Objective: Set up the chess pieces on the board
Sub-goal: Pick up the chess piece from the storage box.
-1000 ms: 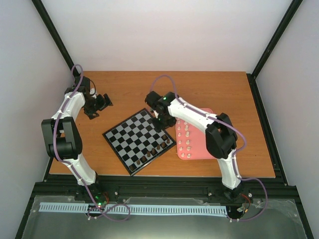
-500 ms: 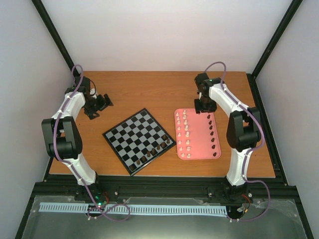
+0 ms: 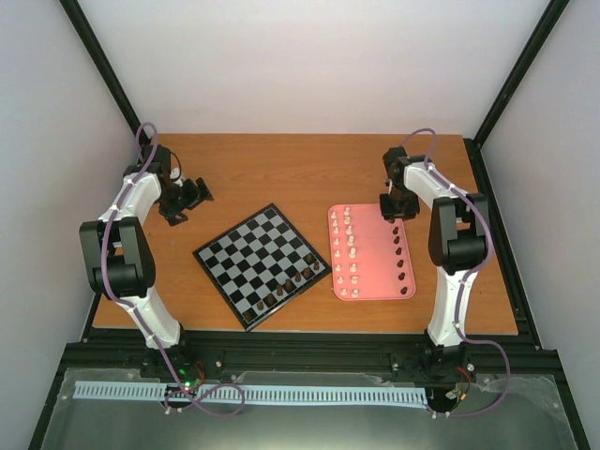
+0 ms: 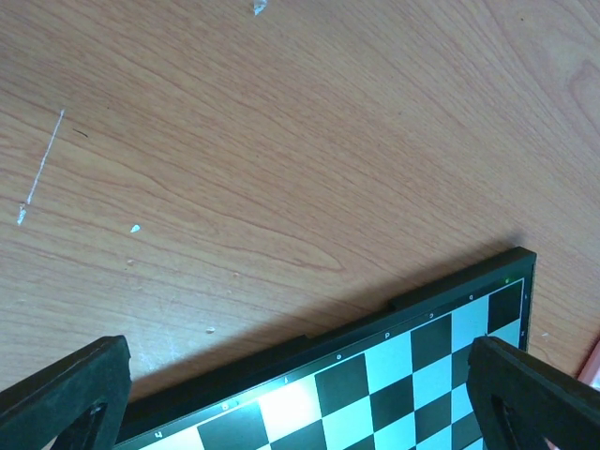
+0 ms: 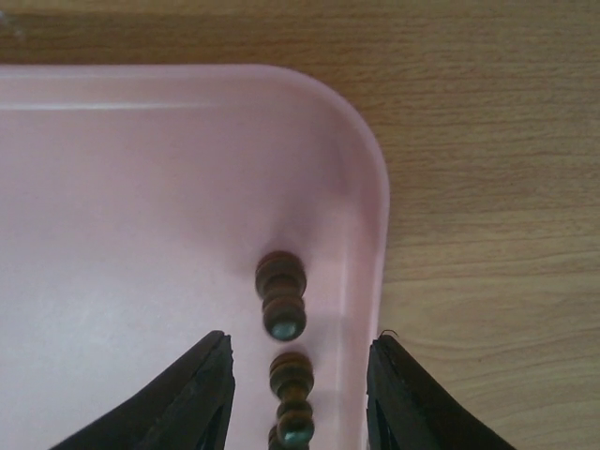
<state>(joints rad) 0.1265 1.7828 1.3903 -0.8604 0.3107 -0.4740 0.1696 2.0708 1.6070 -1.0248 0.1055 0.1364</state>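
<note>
The board [image 3: 253, 258] lies at the table's middle, turned diagonally, with several dark brown pieces [image 3: 298, 278] along its near right edge. The pink tray [image 3: 372, 281] holds two columns of cream pieces [image 3: 350, 246] and a column of dark pieces [image 3: 399, 251]. My right gripper [image 3: 395, 208] hovers over the tray's far right corner. In the right wrist view it [image 5: 298, 412] is open and empty, its fingers [image 5: 202, 398] on either side of the line of dark pieces [image 5: 281, 295]. My left gripper [image 3: 185, 198] is open and empty over bare wood left of the board; the left wrist view shows the board's edge [image 4: 403, 361].
The black frame posts stand at the table's back corners. The tray's rim [image 5: 370, 206] runs close beside my right finger [image 5: 417, 403], with wood table [image 5: 487, 187] beyond it. Bare wood [image 3: 281, 169] lies behind the board.
My right arm has swung from the board's far right edge to the tray's far right corner, over the dark pieces. The left arm has not moved.
</note>
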